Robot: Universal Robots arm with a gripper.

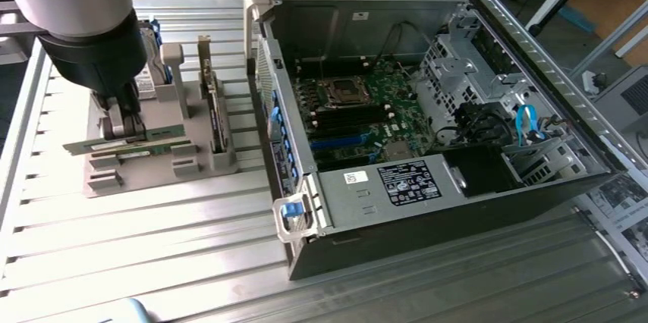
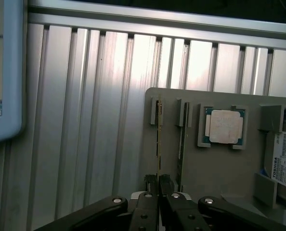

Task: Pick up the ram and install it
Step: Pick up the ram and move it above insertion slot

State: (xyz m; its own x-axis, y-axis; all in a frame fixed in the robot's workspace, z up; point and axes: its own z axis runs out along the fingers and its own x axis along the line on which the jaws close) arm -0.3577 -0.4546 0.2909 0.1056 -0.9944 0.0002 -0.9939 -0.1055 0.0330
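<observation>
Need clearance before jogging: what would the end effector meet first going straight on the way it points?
The ram: the end effector looks shut on its edge, with the grey holder probably just beyond.

The ram [image 1: 91, 145], a thin green stick, is held on edge above the gray holder [image 1: 152, 167].

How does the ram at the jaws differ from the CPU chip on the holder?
The ram is a long, thin green stick held on edge out of its slot; the CPU chip is square, silver-topped and lies flat in a recess. The jaws are shut on the ram; the CPU chip sits untouched. The chip rests in the grey holder.
</observation>
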